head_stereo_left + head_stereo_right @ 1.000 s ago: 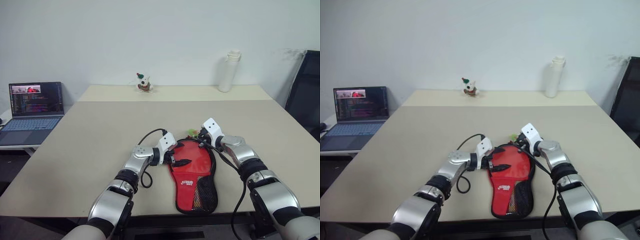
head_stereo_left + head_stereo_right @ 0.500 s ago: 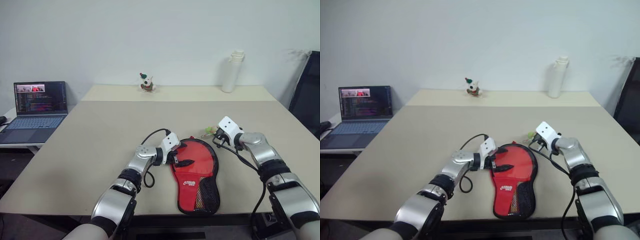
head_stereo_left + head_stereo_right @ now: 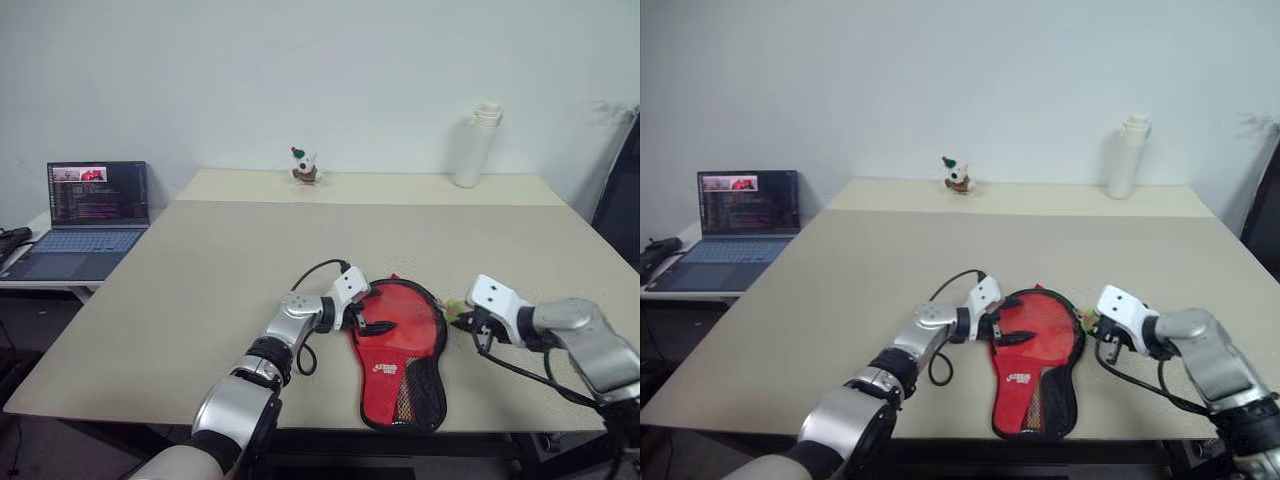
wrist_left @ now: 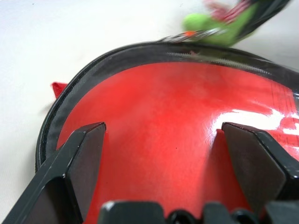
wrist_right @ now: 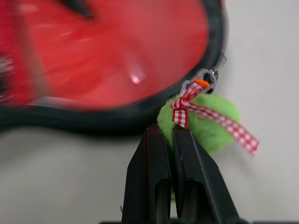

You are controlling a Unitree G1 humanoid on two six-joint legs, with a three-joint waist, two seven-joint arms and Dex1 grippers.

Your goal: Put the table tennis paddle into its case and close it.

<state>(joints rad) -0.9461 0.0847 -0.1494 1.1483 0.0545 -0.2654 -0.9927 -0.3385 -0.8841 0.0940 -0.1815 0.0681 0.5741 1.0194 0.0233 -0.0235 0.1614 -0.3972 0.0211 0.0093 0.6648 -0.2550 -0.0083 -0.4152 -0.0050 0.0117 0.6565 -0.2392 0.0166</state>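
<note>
Its case lies flat near the table's front edge, red face with a white logo up and the black mesh part toward me. My left gripper is open at the case's left side, its fingers spread over the red face. At the case's right edge, my right gripper is shut on a green plush charm with a checked ribbon, which hangs from the zip pull. The table tennis paddle is hidden.
A laptop stands open on a side table at the left. At the table's far edge are a small figurine and a white bottle. A black chair stands at the right.
My right gripper has drawn the green charm from the case's far rim round to its right side, toward me. My left gripper has stayed on the case. The camera has shifted.
</note>
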